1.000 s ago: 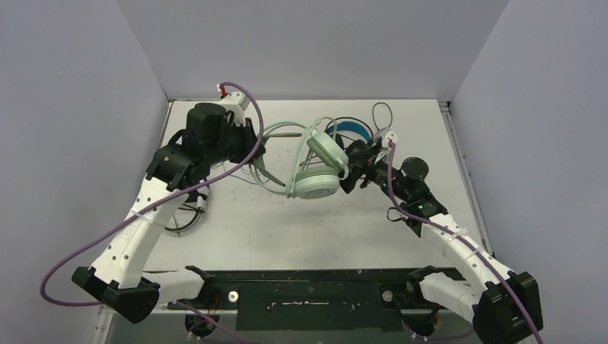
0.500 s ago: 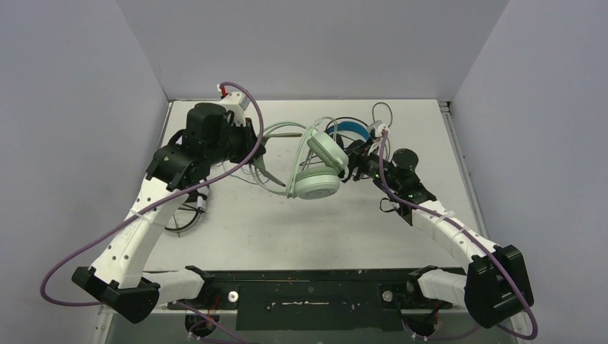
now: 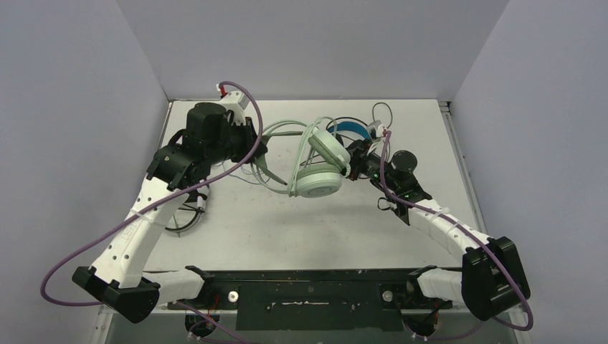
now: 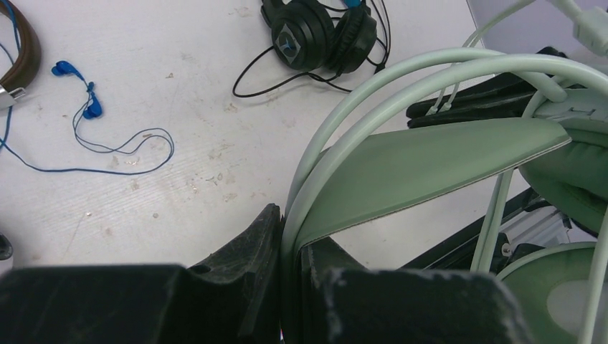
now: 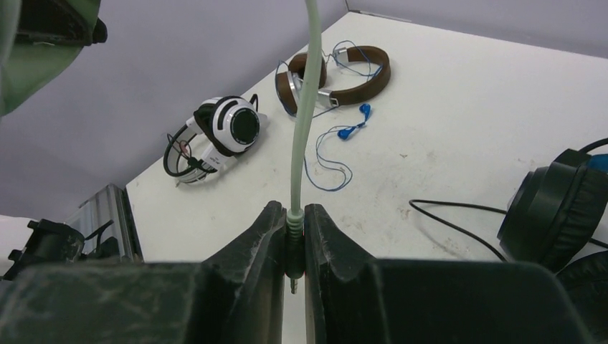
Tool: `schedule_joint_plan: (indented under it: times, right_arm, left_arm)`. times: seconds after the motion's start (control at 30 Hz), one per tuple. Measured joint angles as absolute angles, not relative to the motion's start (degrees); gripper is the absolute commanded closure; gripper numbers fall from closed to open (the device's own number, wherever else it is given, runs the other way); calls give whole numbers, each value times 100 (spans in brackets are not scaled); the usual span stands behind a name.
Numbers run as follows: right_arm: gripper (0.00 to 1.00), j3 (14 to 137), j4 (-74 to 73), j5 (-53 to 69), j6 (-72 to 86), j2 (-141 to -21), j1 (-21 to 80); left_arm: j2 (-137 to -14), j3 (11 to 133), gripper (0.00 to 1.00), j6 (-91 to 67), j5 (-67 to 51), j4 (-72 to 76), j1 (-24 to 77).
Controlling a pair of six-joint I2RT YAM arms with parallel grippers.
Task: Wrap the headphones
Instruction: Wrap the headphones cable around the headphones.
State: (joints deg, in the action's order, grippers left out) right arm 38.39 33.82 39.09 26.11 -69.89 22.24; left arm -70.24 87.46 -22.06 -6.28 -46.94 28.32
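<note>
Top view, mint green headset (image 3: 317, 170): appears lifted above the middle of the counter (image 3: 287, 229), between the two arms, with the cups hanging low and the band arching off to the left.
Top view, left gripper (image 3: 258, 150): sits at the band's left end; the wrist hides its jaws here.
Top view, right gripper (image 3: 356, 161): just right of the cups; the jaws are too small to read in this view.
Left wrist, hold: the jaws are closed on the headband (image 4: 430, 154), pinching the thin wire hoops and the flat padded strap edge-on.
Left wrist, handling: the band looks springy and smooth and the whole headset seems light. An edge pinch may let it swing or twist, so a slow, steady hold seems wise.
Left wrist, elsewhere: the black headset (image 4: 319, 32) lies on the far counter with its cord loose, and the blue earbuds (image 4: 79, 89) trail a thin wire at the left.
Right wrist, hold: the jaws are shut on the plug (image 5: 292, 247), and the mint cord (image 5: 305, 107) runs straight up from it out of frame.
Right wrist, handling: the cord is limp and thin, so it should follow wherever its end is led. The plug's stiffer sleeve looks like the surest place to grip — the bare pin below it is likely fragile under side load.
Right wrist, other headsets: the white striped headset (image 5: 222, 129) and the brown headset (image 5: 340, 75) rest on the counter, well apart from the cord.
Wrapping, judgement: winding the cord around the band or the cups needs light tension, since a hard tug could pull the band out of the left jaws.
</note>
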Motion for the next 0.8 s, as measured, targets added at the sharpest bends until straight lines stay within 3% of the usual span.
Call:
schedule_joint_plan:
  times: [0.23,0.8]
  right_arm:
    - [100,3326,4029,3881,3041,-7153,2480]
    - [100,1782,5732,2259,4274,-7540,3863]
  left_arm:
    - [-6976,8101,100,-2965,-650,-4007,2768]
    - [-6635,4626,100,-5843,-49,-1737,2797]
